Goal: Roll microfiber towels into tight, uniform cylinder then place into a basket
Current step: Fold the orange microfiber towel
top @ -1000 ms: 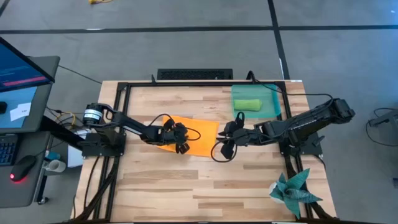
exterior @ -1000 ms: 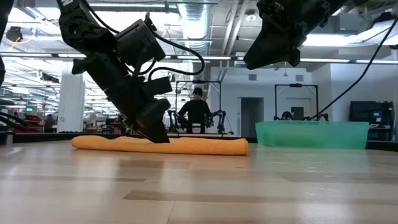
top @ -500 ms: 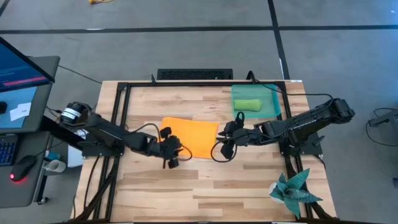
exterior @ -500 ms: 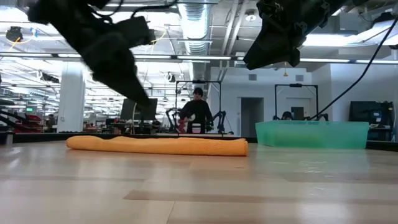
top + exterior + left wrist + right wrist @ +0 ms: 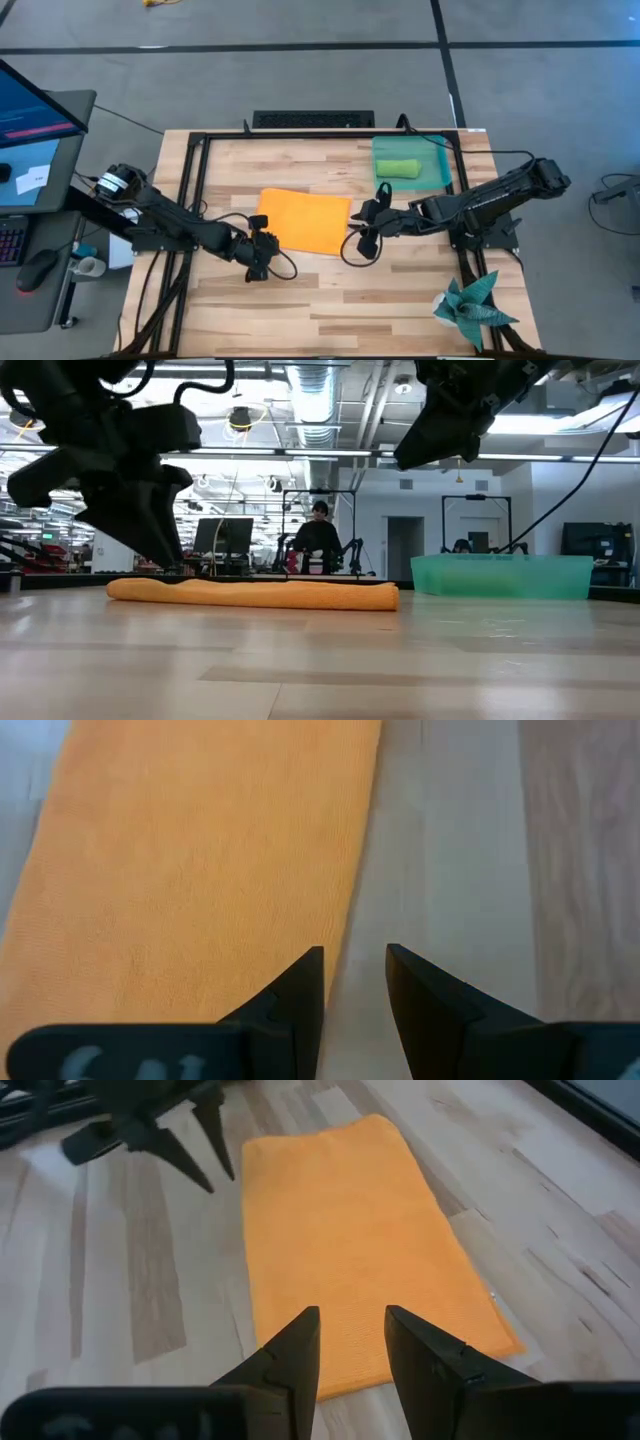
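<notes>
The orange towel [image 5: 305, 220] lies flat and spread out on the middle of the table; it also shows in the low view [image 5: 260, 593] and in both wrist views [image 5: 190, 870] [image 5: 350, 1240]. My left gripper [image 5: 262, 252] is open and points down just above the towel's near left corner, its fingers [image 5: 300, 990] over the near edge. My right gripper [image 5: 362, 228] is open and empty, raised above the table at the towel's right end [image 5: 410, 455]. The lime green towel [image 5: 398, 167] lies rolled up in the teal basket [image 5: 435, 170] at the far right.
A dark teal spiky potted plant stands at the table's near right corner. A black frame [image 5: 190, 190] runs round the table top. Bare wood lies near of the towel. A person [image 5: 317, 540] stands in the room beyond the table.
My left gripper has left the top of the orange towel and gone toward the table's near edge and a little left, stopping at the towel's near left corner. The towel's left part, bunched under the gripper before, now lies flat.
</notes>
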